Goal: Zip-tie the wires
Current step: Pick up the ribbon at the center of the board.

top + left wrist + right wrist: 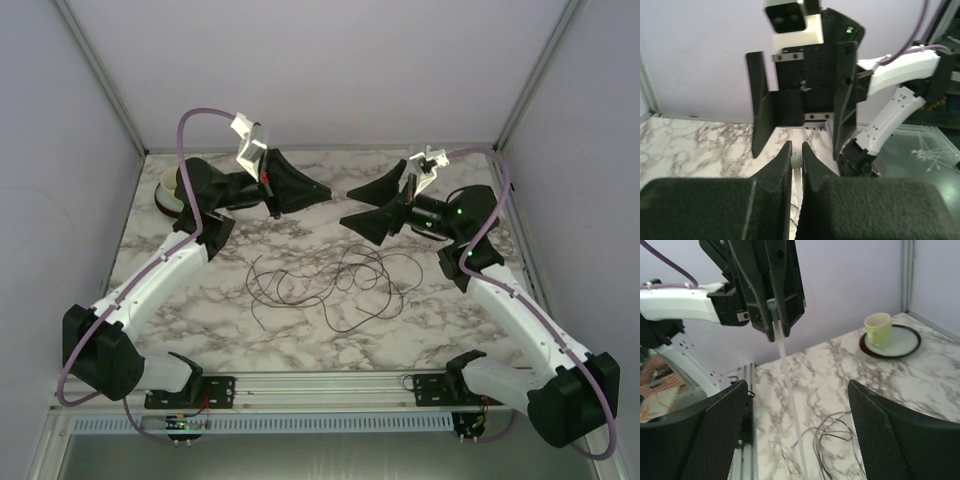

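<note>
The left gripper [796,149] is being held with its jaws pressed together on the pale head of a zip tie [783,360], and the translucent strip is being hung down toward the marble table [200,300]. The right gripper [348,206] is being held opposite it, jaws spread wide. The wires [325,285] are being supported by the table in loose loops, below and between both grippers. A yellow cup [878,329] is resting on a pale saucer with a dark rim [905,342].
</note>
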You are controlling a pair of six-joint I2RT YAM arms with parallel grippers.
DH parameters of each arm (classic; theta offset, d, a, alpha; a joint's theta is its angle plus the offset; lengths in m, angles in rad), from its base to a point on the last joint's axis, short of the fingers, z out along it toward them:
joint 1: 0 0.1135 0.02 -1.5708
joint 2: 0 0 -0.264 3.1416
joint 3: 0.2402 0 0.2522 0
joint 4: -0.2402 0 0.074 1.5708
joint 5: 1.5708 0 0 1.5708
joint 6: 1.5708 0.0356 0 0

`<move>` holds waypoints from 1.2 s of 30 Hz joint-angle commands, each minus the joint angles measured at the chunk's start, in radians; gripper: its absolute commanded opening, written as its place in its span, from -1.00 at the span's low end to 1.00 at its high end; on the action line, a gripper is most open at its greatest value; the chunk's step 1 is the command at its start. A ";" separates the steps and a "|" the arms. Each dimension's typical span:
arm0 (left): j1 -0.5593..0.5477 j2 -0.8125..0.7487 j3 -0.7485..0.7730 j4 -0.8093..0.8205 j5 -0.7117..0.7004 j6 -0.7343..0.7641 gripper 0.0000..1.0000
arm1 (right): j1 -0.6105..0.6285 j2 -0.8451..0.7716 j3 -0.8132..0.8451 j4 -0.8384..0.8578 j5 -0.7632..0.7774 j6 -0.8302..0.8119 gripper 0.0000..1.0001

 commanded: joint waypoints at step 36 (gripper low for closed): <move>-0.069 0.044 0.013 0.299 0.097 -0.169 -1.00 | 0.085 0.366 0.005 1.045 -0.224 0.797 -0.28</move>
